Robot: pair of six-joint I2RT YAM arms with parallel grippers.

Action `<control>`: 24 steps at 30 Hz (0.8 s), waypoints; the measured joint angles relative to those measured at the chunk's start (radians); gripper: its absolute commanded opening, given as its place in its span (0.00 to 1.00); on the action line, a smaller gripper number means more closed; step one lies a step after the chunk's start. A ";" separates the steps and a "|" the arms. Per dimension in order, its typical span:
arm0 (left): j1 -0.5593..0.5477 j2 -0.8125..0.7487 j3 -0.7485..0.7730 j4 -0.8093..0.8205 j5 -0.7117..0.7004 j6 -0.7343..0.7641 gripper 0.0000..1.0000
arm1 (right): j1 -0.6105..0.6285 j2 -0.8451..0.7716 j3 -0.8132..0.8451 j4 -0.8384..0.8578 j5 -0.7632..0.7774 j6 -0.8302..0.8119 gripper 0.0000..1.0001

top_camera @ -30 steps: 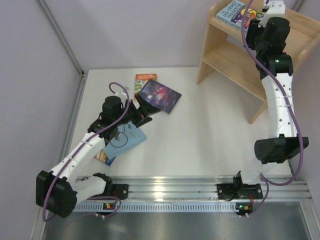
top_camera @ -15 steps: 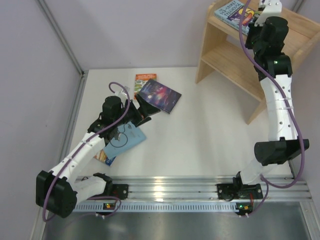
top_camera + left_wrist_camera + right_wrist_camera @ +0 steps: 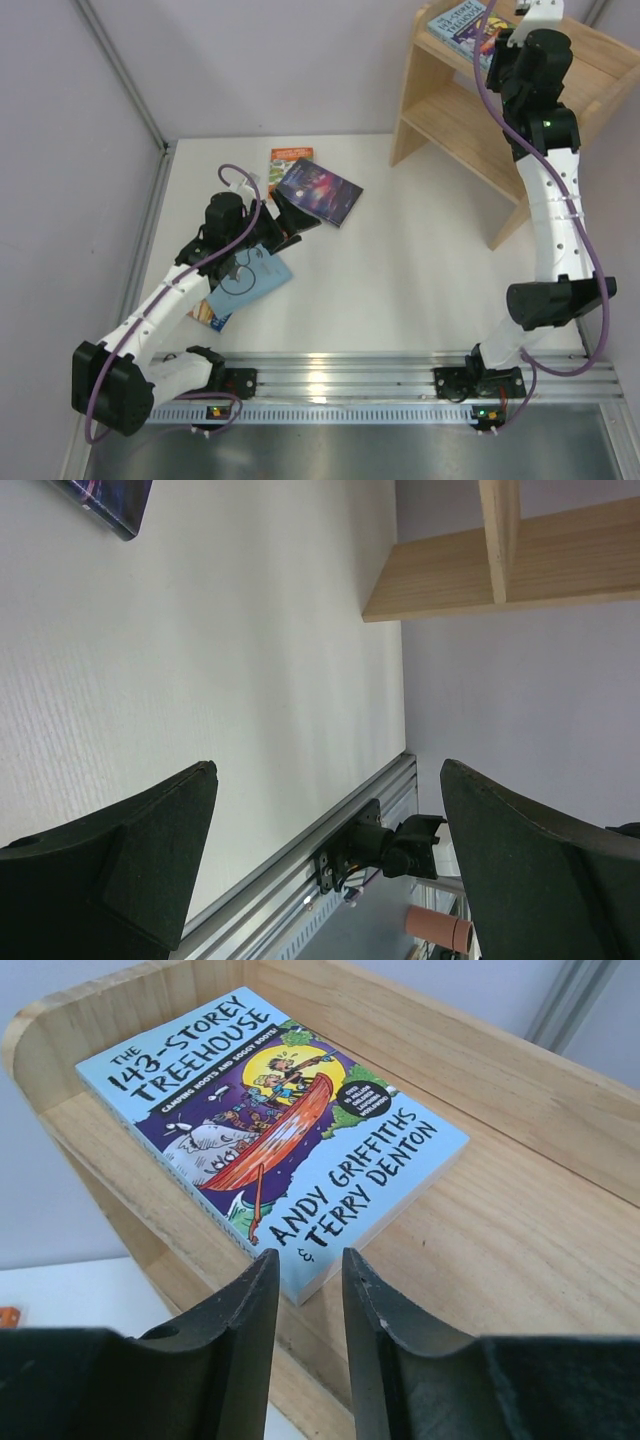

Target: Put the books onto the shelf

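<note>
A colourful blue illustrated book (image 3: 270, 1120) lies flat on the top tier of the wooden shelf (image 3: 470, 120). My right gripper (image 3: 308, 1253) hovers just short of the book's near corner, its jaws a narrow gap apart with nothing between them. On the table lie an orange book (image 3: 291, 157), a dark purple galaxy book (image 3: 320, 190), a light-blue book (image 3: 255, 275) and a colourful one (image 3: 208, 315) tucked under it. My left gripper (image 3: 285, 215) is wide open and empty at the purple book's near-left edge. In the left wrist view only that book's corner (image 3: 100, 500) shows.
Grey walls close in the table on the left and at the back. The aluminium rail (image 3: 340, 375) with both arm bases runs along the near edge. The shelf's lower tier (image 3: 455, 125) holds nothing that I can see.
The right arm has edged up and left at the shelf top. The book and the shelf have shifted slightly left with it. The left arm has not moved.
</note>
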State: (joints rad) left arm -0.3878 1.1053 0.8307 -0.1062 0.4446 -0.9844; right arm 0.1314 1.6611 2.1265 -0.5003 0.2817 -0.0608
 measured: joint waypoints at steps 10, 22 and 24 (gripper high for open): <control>0.000 -0.011 0.005 -0.020 -0.009 0.004 0.98 | 0.002 0.006 0.048 -0.045 -0.103 0.031 0.00; 0.000 -0.017 0.005 -0.030 -0.016 0.012 0.98 | 0.006 0.089 0.088 -0.051 -0.195 0.046 0.00; 0.000 -0.017 0.005 -0.030 -0.016 0.012 0.98 | 0.006 0.105 0.088 -0.051 -0.196 0.046 0.00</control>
State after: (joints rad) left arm -0.3878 1.0885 0.8360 -0.1360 0.4282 -0.9726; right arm 0.1371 1.7664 2.2143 -0.5518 0.0853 -0.0151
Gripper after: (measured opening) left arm 0.981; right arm 0.003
